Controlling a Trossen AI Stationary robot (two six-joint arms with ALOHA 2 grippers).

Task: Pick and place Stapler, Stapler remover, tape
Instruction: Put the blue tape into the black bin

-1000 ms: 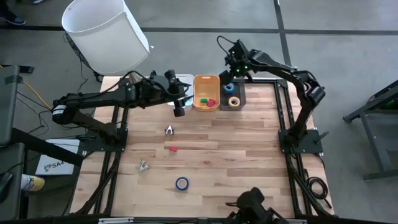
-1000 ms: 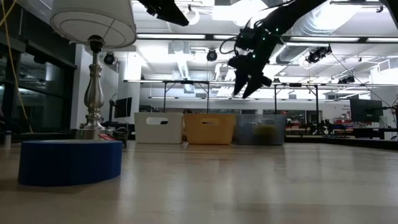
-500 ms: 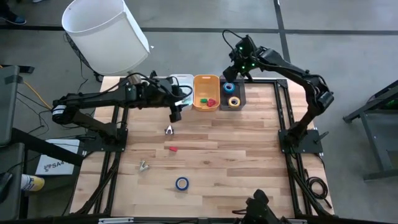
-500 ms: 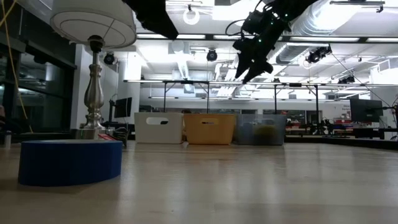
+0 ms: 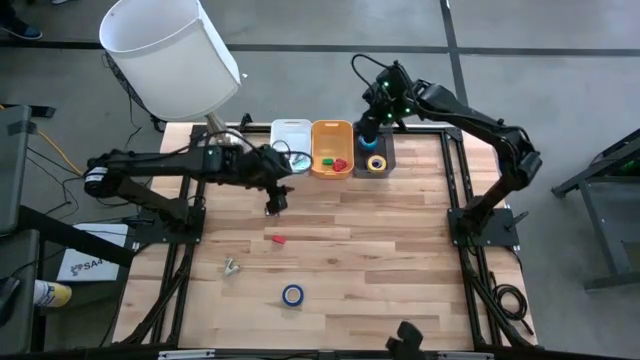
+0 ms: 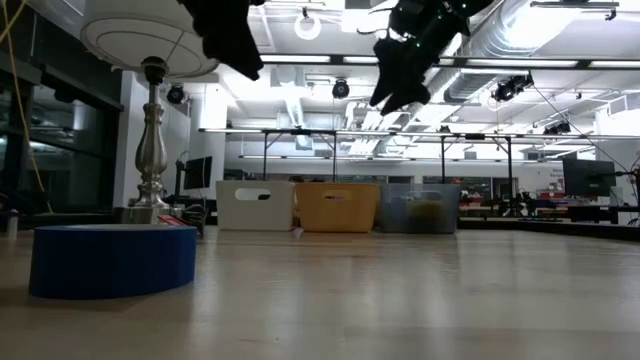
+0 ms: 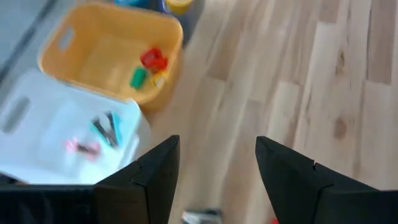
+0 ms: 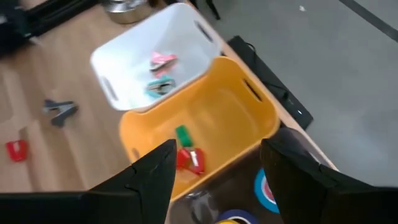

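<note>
My left gripper (image 5: 275,200) hangs open over a silver staple remover (image 7: 199,216), which lies on the table just below its fingers and is mostly hidden in the high view. My right gripper (image 5: 373,122) is open, high above the dark bin (image 5: 386,150), which holds a blue tape roll (image 8: 264,186) and a yellow one (image 5: 376,163). A second silver staple remover (image 5: 230,266), a small red stapler (image 5: 277,240) and a blue tape roll (image 5: 292,294) lie on the wood. In the low view the blue roll (image 6: 112,260) stands close to the camera.
Three bins stand in a row at the far edge. The white bin (image 5: 291,133) holds pink and teal staple removers. The yellow bin (image 5: 332,150) holds small red and green pieces. A lamp with a white shade (image 5: 170,55) stands at the far left corner.
My left gripper has moved from beside the white bin toward the near edge and down, ending over the silver staple remover. My right gripper has risen above the dark bin. Nothing on the table has moved.
</note>
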